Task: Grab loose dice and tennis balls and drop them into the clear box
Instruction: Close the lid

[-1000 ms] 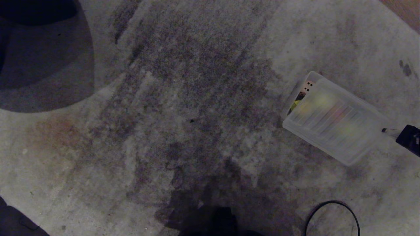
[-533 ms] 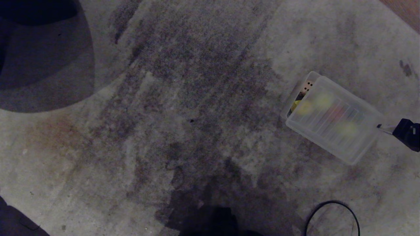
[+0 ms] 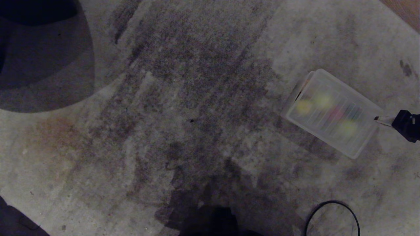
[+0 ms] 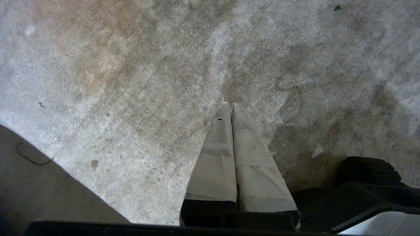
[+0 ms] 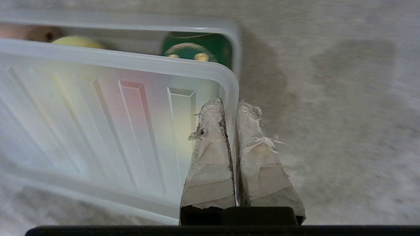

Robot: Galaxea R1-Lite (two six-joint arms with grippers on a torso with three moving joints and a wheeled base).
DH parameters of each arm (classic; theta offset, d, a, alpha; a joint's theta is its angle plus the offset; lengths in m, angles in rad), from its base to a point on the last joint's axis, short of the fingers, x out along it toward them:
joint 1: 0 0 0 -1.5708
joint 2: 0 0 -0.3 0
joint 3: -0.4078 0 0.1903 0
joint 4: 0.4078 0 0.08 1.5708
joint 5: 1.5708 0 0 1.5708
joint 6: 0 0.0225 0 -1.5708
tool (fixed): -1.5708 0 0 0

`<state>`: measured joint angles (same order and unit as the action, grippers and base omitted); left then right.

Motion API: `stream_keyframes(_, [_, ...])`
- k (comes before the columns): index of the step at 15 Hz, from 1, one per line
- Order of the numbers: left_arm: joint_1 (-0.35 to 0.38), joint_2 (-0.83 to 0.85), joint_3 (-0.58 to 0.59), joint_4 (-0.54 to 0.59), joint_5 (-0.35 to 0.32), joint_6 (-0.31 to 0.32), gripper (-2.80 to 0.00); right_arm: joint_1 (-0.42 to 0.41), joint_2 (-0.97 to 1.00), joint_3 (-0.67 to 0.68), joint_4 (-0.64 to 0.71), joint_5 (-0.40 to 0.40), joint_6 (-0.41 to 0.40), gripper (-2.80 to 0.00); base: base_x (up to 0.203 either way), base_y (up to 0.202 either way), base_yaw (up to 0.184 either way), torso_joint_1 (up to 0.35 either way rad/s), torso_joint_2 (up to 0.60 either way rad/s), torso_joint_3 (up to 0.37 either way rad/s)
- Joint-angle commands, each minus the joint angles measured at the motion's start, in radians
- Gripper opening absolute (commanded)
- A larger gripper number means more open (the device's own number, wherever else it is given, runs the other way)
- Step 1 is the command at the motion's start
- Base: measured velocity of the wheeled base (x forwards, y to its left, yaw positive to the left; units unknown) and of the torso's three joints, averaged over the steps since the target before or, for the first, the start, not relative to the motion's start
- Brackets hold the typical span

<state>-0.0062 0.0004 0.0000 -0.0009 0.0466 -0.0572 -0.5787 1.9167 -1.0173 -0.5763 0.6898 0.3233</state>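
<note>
Mottled grey carpet [image 3: 197,98] with dark smudges, ribbed frosted-clear lid [image 5: 98,131] tinted yellow and red (contents showing through), dark green die [image 5: 197,49] with pale pips, yellow-green tennis ball [image 5: 77,42]

A stained grey carpet [image 3: 183,98] fills the floor, with dark streaks running through its middle and a faint reddish patch at the left. A flat ribbed clear lid [image 3: 331,113] lies tilted at the right. 1 black cable [image 3: 331,209] loops along the lower edge, near the right corner.
</note>
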Motion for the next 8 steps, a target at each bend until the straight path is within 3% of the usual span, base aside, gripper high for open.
stream_keyframes(1, [0.000,0.001,0.002,-0.001,0.001,-0.001,-2.80,0.005,0.026,-0.013,-0.004,0.014,-0.007,-2.80,0.000,0.000,0.000,0.000,0.00,0.000])
stream_keyframes(8, [0.000,0.001,0.002,-0.001,0.001,-0.001,-2.80,-0.003,0.054,-0.069,0.069,0.017,-0.093,-2.80,0.000,0.000,0.000,0.000,0.00,0.000])
